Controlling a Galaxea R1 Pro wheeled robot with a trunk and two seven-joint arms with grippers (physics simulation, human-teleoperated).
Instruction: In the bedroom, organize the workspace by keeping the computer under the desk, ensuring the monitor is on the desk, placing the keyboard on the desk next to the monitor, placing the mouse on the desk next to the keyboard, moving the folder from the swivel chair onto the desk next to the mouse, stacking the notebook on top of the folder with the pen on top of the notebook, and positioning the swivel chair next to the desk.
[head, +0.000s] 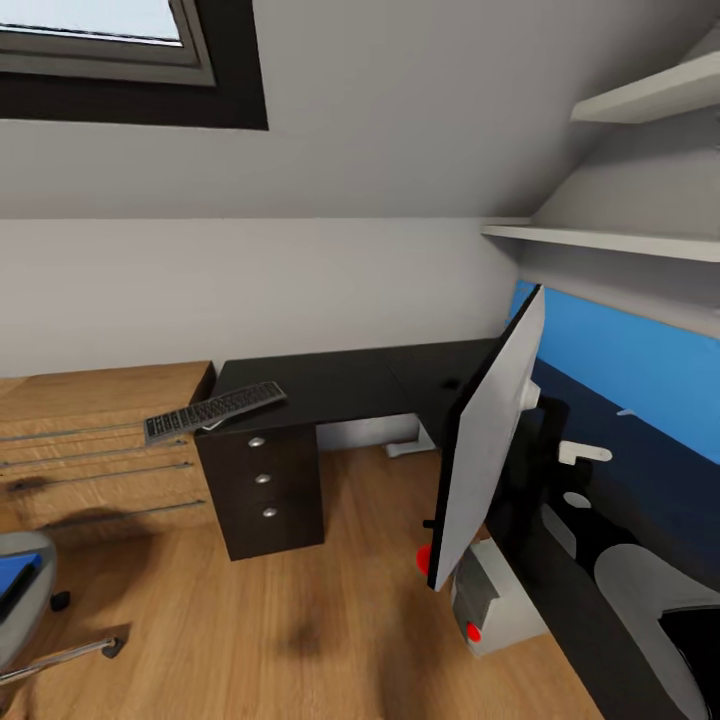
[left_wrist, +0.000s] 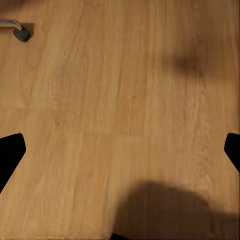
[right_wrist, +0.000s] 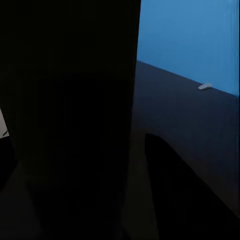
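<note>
Monitor tilted at the counter's edge, keyboard parked on the far corner

The monitor (head: 492, 440), white back toward us, leans at right of centre over the black counter (head: 350, 385), likely being set onto it, my right claw gripping its stand; the keyboard (head: 214, 410) overhangs the counter's left end above the drawers; the blue folder (head: 14, 578) lies on the swivel chair (head: 20, 610) at lower left; a pale mouse (head: 628, 411) rests by the blue panel; left claw (left_wrist: 120, 150) hangs wide open over bare floor, holding nothing.
</note>
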